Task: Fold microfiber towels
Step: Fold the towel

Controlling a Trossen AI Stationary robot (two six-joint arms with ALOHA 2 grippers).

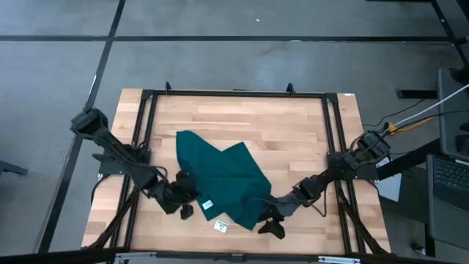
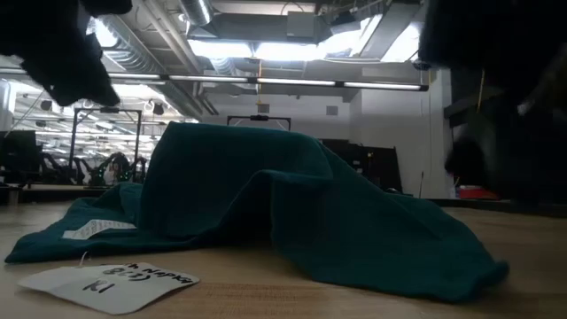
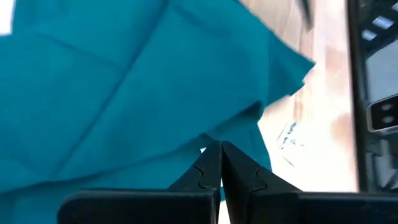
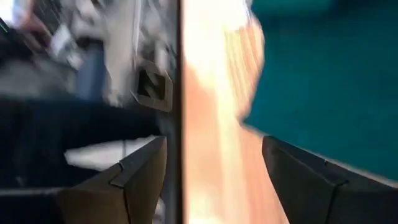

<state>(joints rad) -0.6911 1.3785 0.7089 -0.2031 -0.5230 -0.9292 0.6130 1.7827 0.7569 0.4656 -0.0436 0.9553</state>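
Observation:
The dark teal towel (image 1: 220, 172) lies rumpled on the wooden table (image 1: 286, 139), one part folded over and humped up in the low view (image 2: 292, 195). Its small white tag (image 1: 207, 204) lies on its near edge. My left gripper (image 1: 189, 204) is shut at the towel's near left edge (image 3: 186, 134). My right gripper (image 1: 271, 224) is open at the towel's near right corner. Bare table shows between its fingers, with the towel (image 4: 323, 81) beside one finger. My left gripper has its shut fingertips (image 3: 211, 155) at the towel's near edge. I cannot tell whether they touch the cloth.
A loose white paper label (image 1: 220, 226) lies on the table just in front of the towel, between the two grippers; it also shows in the low view (image 2: 106, 283). A black metal frame (image 1: 234, 93) runs around the table. Bare wood lies to the far side and right.

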